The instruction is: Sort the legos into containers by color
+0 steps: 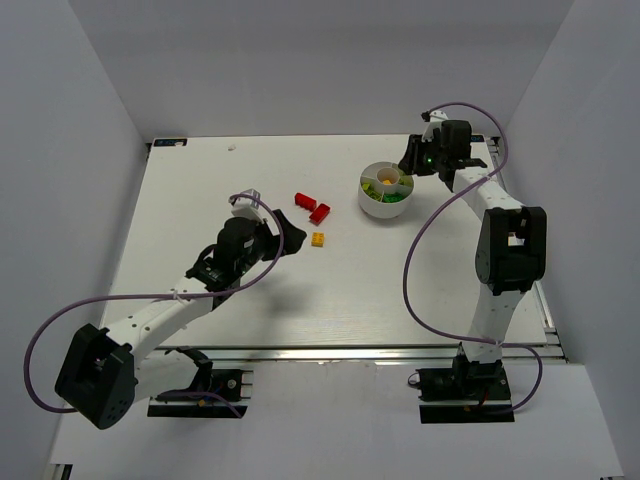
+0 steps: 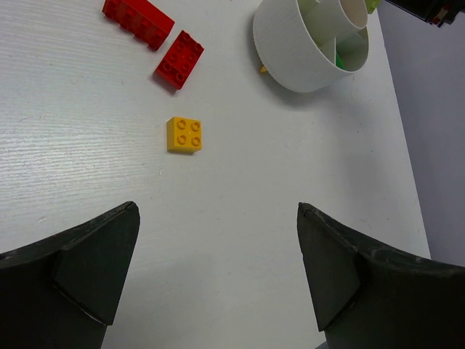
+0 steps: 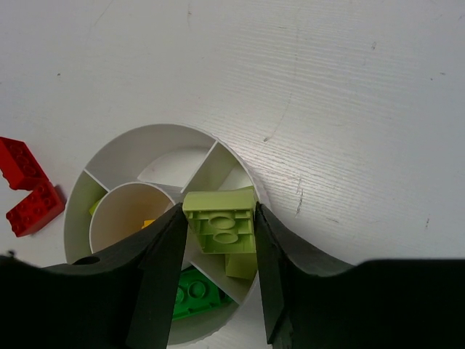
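Note:
The round white dish [image 1: 372, 203] stands at the back right of the table. My right gripper [image 3: 219, 225] is opening to let go of a yellow-green lego [image 3: 220, 222] over a wedge of the dish [image 3: 156, 142] where another yellow-green piece [image 3: 238, 265] lies. A darker green lego [image 3: 193, 292] lies in the neighbouring wedge and an orange one [image 3: 147, 224] in the centre cup. My left gripper [image 2: 218, 247] is open and empty, above the table short of an orange lego [image 2: 184, 134]. Two red legos [image 2: 138, 20] [image 2: 179, 59] lie beyond it.
The dish also shows at the top of the left wrist view [image 2: 301, 54]. White walls enclose the table on the left, back and right. The right arm's purple cable [image 1: 425, 240] loops over the table's right part.

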